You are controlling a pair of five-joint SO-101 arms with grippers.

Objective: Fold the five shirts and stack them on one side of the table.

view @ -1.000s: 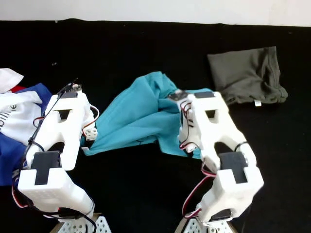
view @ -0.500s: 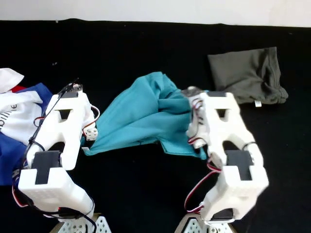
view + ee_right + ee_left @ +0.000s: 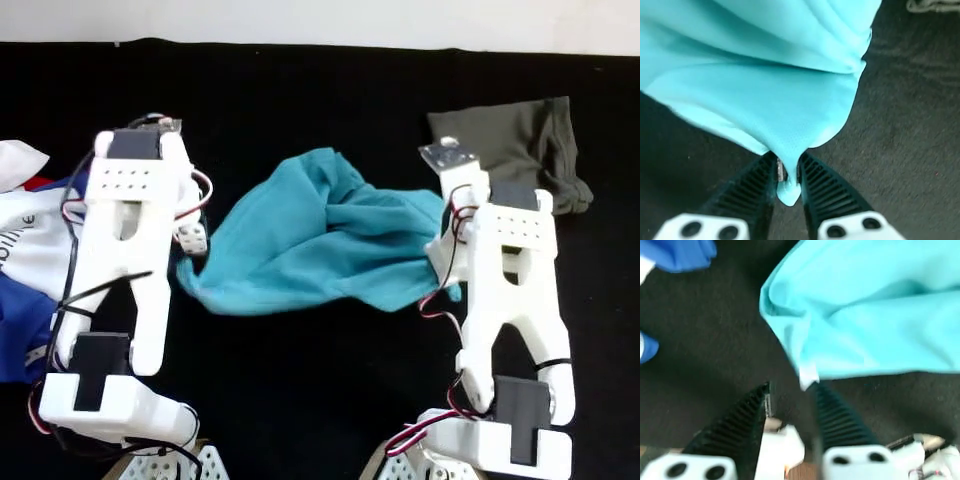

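Right arm (image 3: 505, 260) outstretched, shirt (image 3: 320, 250) in jaws.

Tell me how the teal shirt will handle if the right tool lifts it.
Probably floppy: the shirt lies in soft folds and drapes from the right tool, which pinches one corner. Likely light, since that small pinch holds it. Expect the far side to drag, as the left tool stands open at its edge.

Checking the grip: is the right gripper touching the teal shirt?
Touching. In the right wrist view, the right gripper has its jaws shut on a corner of the teal shirt.
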